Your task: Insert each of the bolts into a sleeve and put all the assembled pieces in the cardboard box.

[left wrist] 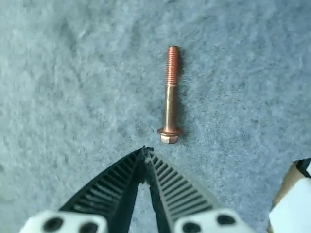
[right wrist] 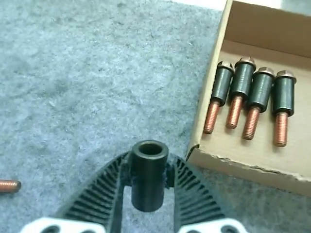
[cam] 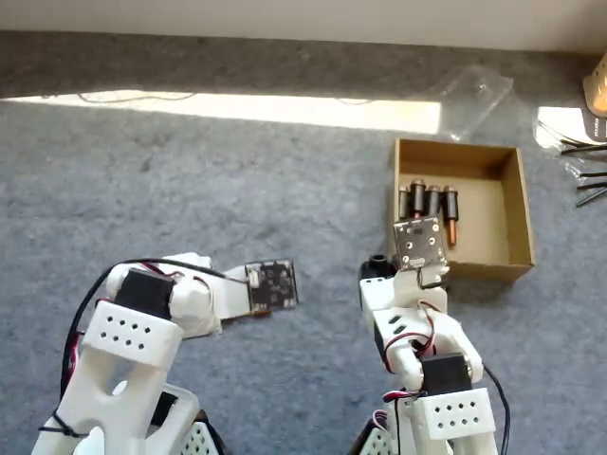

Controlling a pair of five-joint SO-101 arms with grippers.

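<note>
A copper bolt (left wrist: 169,97) lies flat on the grey carpet, its flanged head toward my left gripper (left wrist: 145,153). That gripper is shut with nothing in it, its tips just short of the bolt head. My right gripper (right wrist: 148,162) is shut on a black sleeve (right wrist: 148,172), held upright with its bore showing. In the high view this sleeve (cam: 377,267) hangs just left of the cardboard box (cam: 457,147). Several assembled pieces (right wrist: 261,90) lie side by side in the box (right wrist: 243,167), black sleeves on copper bolts. The bolt's threaded tip (right wrist: 7,185) shows beside the right gripper.
A clear plastic bag (cam: 474,95) lies behind the box. Black cables (cam: 588,175) and a white object sit at the right edge. A sunlit strip (cam: 237,106) crosses the far carpet. Open carpet lies between the two arms.
</note>
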